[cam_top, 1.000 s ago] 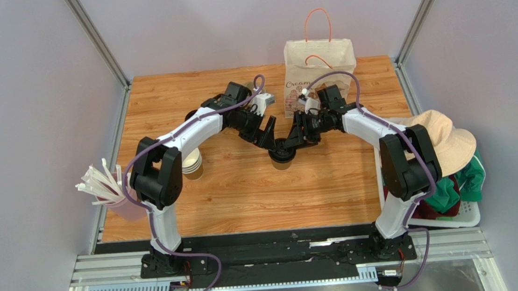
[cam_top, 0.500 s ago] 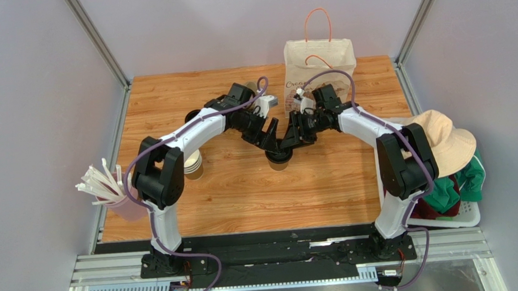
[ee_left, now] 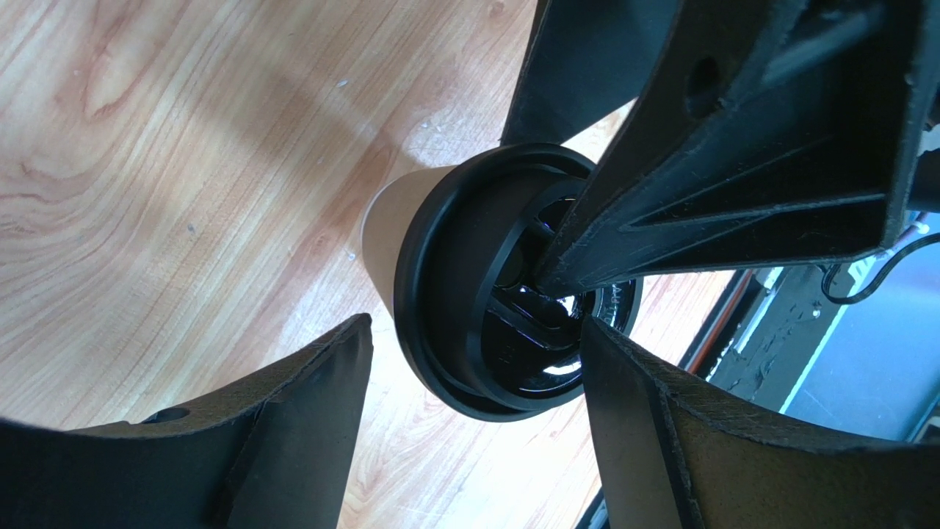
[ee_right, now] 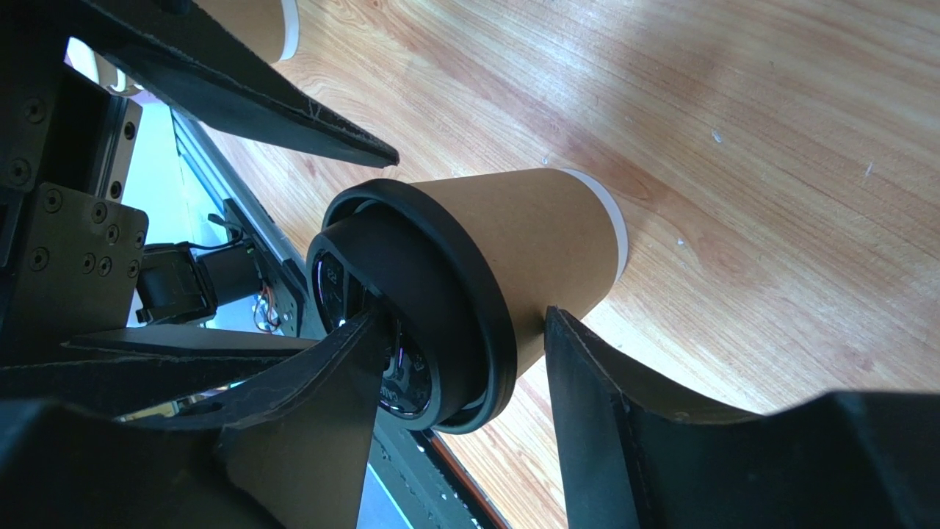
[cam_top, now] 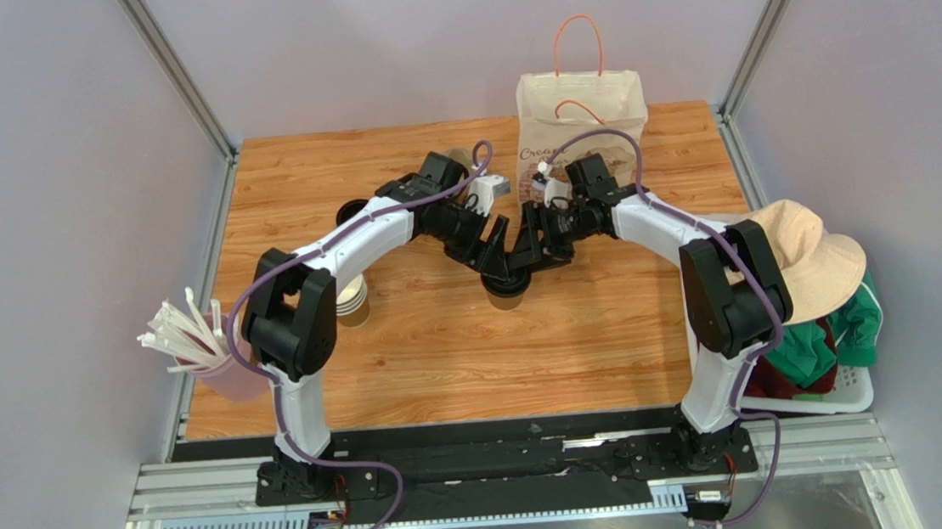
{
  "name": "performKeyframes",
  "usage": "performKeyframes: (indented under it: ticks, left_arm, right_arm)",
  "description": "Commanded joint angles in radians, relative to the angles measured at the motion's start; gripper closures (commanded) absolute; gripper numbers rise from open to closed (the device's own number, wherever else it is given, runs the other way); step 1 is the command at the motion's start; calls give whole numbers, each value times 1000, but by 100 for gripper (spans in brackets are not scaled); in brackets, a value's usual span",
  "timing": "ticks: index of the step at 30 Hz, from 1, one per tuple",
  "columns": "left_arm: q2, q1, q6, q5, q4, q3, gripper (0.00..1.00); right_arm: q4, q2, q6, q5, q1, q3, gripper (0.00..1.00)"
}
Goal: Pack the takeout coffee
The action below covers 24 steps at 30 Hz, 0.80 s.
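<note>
The takeout coffee [cam_top: 508, 286], a kraft-brown cup with a black sip lid, stands mid-table; it also fills the left wrist view [ee_left: 485, 314] and the right wrist view [ee_right: 519, 248]. My right gripper [cam_top: 525, 251] [ee_right: 461, 317] straddles the lid's rim. One finger lies on the lid's top, the other beside the cup wall, and a slit of table shows between that finger and the rim. My left gripper [cam_top: 495, 241] [ee_left: 477, 323] hangs open just over the lid from the other side, holding nothing.
A paper bag [cam_top: 580, 118] with orange handles stands upright at the back, just behind the right wrist. A stack of lidless cups [cam_top: 351, 299] sits left of the coffee, with straws in a pink holder [cam_top: 192, 341] at the left edge. A basket with a hat [cam_top: 813, 263] hangs off the right.
The right gripper and the cup have shifted slightly left, the left gripper slightly right. The left fingers have narrowed a little and the right fingers have spread wider around the lid.
</note>
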Motion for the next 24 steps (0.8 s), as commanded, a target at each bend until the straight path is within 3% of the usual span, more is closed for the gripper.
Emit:
performKeyframes:
  ticks: [1, 6, 13, 24]
  left_arm:
    - [41, -2, 20, -79, -17, 20, 24]
    - [46, -2, 20, -75, -15, 20, 24]
    - [46, -2, 20, -73, -15, 25, 24]
    - [-39, 34, 64, 39, -47, 74, 16]
  right_arm:
    - [6, 14, 21, -37, 10, 38, 44]
    - [12, 31, 34, -52, 9, 50, 50]
    - [18, 45, 38, -59, 10, 45, 72]
    - [14, 25, 32, 9, 10, 30, 74]
